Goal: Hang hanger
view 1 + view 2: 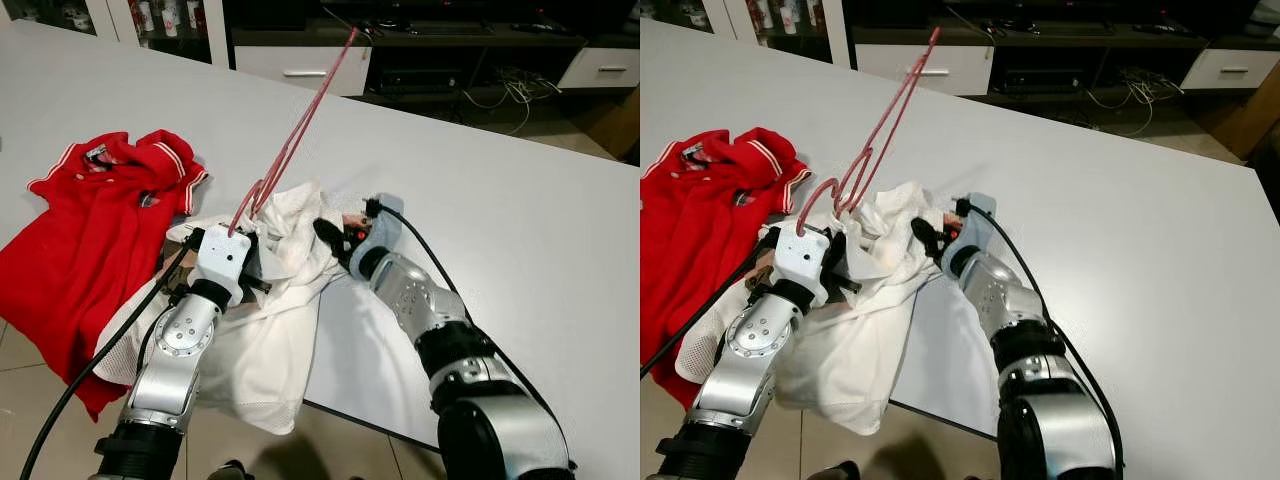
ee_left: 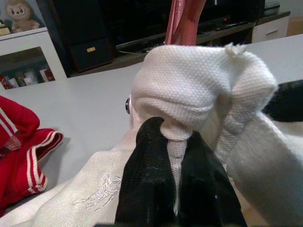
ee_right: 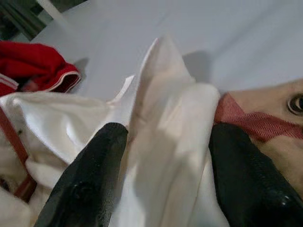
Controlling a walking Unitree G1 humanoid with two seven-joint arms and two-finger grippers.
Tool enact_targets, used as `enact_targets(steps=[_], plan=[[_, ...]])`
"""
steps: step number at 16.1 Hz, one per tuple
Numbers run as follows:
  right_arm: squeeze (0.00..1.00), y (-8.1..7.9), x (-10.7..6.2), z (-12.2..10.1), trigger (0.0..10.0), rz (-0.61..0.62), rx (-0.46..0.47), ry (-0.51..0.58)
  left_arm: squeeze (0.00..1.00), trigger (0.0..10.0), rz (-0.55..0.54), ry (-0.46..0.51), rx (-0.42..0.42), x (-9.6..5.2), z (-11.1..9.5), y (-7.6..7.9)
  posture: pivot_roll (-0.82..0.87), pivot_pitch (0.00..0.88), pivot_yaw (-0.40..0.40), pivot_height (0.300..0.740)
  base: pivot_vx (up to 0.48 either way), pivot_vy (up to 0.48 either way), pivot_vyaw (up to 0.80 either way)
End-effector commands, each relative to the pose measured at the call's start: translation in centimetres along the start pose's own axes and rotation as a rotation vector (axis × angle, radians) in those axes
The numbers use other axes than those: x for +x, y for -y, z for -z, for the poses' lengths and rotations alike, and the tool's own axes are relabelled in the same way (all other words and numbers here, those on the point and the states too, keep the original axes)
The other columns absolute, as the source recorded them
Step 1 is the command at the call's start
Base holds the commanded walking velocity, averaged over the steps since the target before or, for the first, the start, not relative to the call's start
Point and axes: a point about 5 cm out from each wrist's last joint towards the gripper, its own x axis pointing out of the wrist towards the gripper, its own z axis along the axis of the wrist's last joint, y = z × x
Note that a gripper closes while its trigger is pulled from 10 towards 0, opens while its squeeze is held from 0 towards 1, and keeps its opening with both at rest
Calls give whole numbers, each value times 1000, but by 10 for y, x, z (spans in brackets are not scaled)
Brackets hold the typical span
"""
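Two grippers work at one bundle of cloth near the front edge of the tabletop (image 1: 520, 200). The left gripper (image 2: 174, 156) has its black fingers (image 2: 147, 179) pinched tight on a fold of the white shirt (image 1: 270, 340); in the left wrist view a narrow ridge of white knit is squeezed between them, w/ a bunched collar-like roll just above. The right gripper (image 3: 165, 156) has its fingers (image 3: 90, 179) spread apart, a fold of the same white fabric lying between them, not clamped. In the right wrist view a red-trimmed beige piece (image 3: 265, 118) w/ a button sits beside one finger.

The hanger (image 1: 295, 135), pinkish-red and thin, sticks up out of the white shirt btwn the two grippers, tilted toward the far edge of the tabletop, its lower curved part at the shirt's bunched top, its long end pointing at the cabinets (image 1: 310, 65) behind. How it is caught in the shirt can't be told.

The white shirt drapes over the front edge of the tabletop, part hanging down toward the tiled floor (image 1: 20, 360). A red shirt (image 1: 80, 260) w/ white-striped collar and cuffs lies just beside it toward the left edge, also spilling off the front edge. A black cable (image 1: 100, 360) runs along the left arm, another along the right arm.
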Motion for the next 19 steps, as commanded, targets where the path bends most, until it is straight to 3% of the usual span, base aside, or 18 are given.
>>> enact_targets(steps=[1,4,19], plan=[[0,2,1,-3,10000,32,6,20,0,0,34,-111,-27,-7,22,11,121,124,-104,740,0,0,0],[0,18,-5,-13,10000,99,25,75,0,0,33,-107,-25,-6,21,9,121,119,-102,740,0,0,0],[0,18,-5,-13,10000,99,25,75,0,0,33,-107,-25,-6,21,9,121,119,-102,740,0,0,0]])
